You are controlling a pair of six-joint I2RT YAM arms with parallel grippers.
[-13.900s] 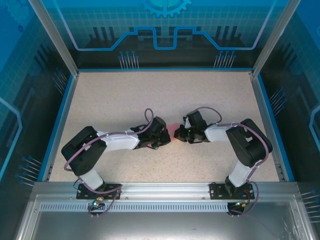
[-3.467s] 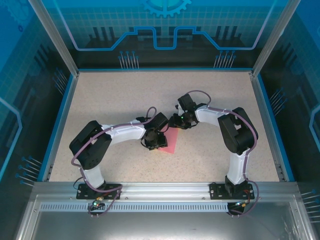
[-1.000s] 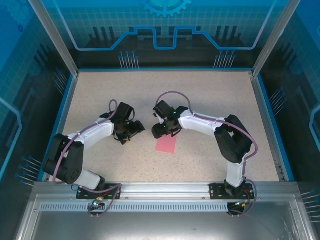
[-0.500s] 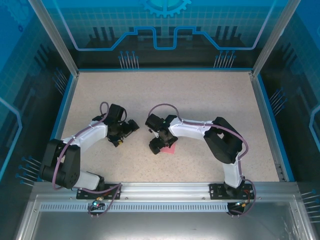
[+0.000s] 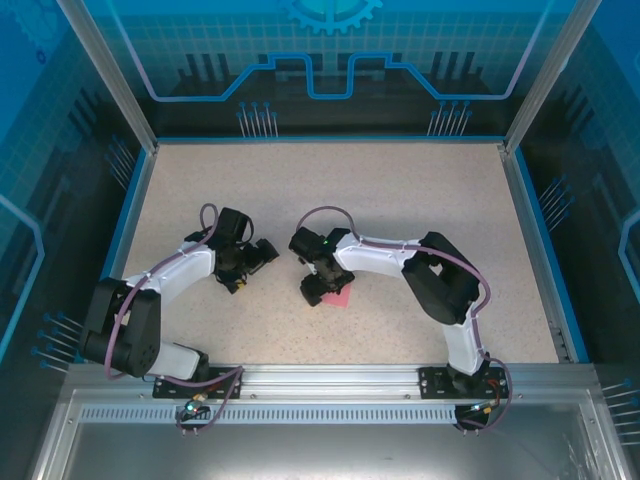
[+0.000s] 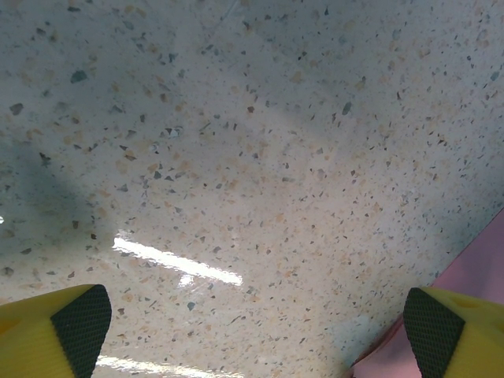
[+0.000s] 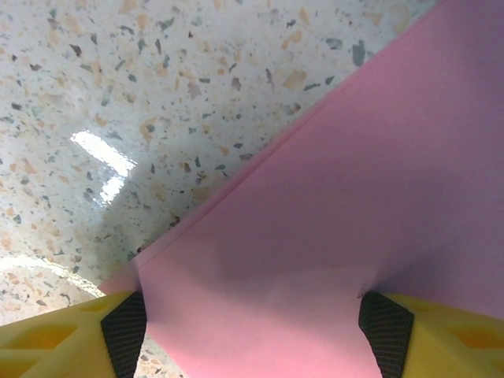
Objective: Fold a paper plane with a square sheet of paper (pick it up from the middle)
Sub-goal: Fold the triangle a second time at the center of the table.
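We find the right hand has moved over the square sheet of paper near the middle of the desk since a second ago; its fingers straddle the paper, spread fairly wide. The left hand has drawn back slightly toward the left edge, spread wide and holding nothing.

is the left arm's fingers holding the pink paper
No, the left fingers stand wide apart over bare table, the pink paper beside them.
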